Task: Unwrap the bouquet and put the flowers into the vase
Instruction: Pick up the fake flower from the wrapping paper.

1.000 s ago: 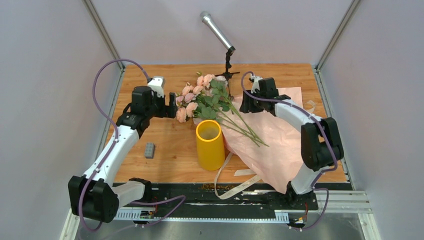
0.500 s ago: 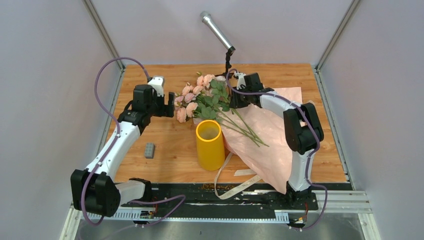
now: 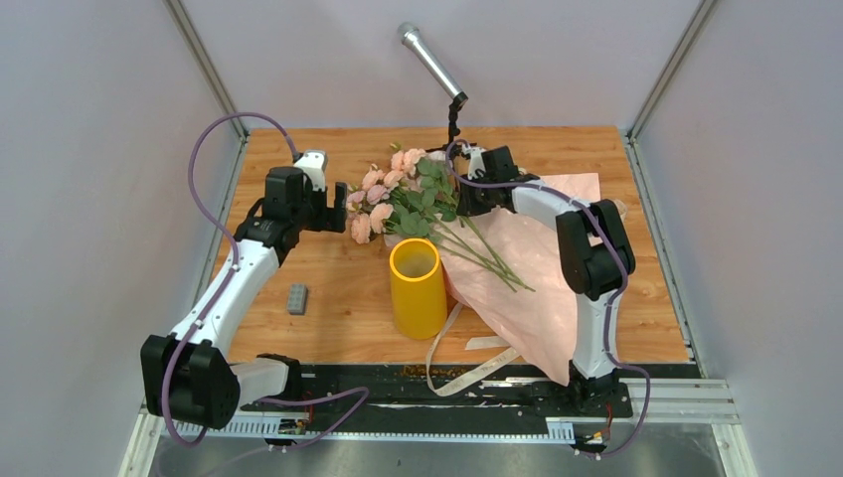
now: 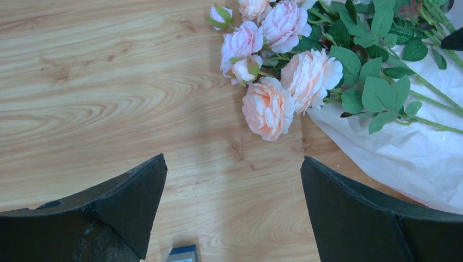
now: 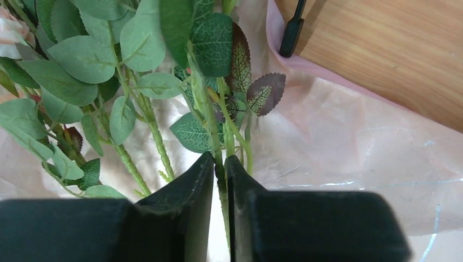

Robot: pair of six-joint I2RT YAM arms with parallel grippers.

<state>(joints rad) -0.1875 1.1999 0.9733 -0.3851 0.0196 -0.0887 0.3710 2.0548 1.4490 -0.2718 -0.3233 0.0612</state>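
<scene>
The bouquet lies unwrapped: pink and peach flowers (image 3: 398,189) rest with their long green stems across the spread pink wrapping paper (image 3: 547,288). The yellow vase (image 3: 418,290) stands upright just in front of them, its mouth empty. My right gripper (image 3: 460,199) is at the leafy upper part of the stems. In the right wrist view it (image 5: 219,161) is shut on one thin green stem (image 5: 210,117). My left gripper (image 3: 345,211) hovers left of the blooms. It (image 4: 233,159) stands open over bare wood, the roses (image 4: 284,90) just ahead.
A beige ribbon (image 3: 452,363) trails off the table's front edge beside the paper. A small grey block (image 3: 297,298) lies front left. A microphone (image 3: 429,58) on a black stand (image 3: 454,139) rises at the back, close behind the right gripper.
My right arm has swung left from the paper's back edge to the stems, and its jaws have closed on a stem. The left arm has barely moved.
</scene>
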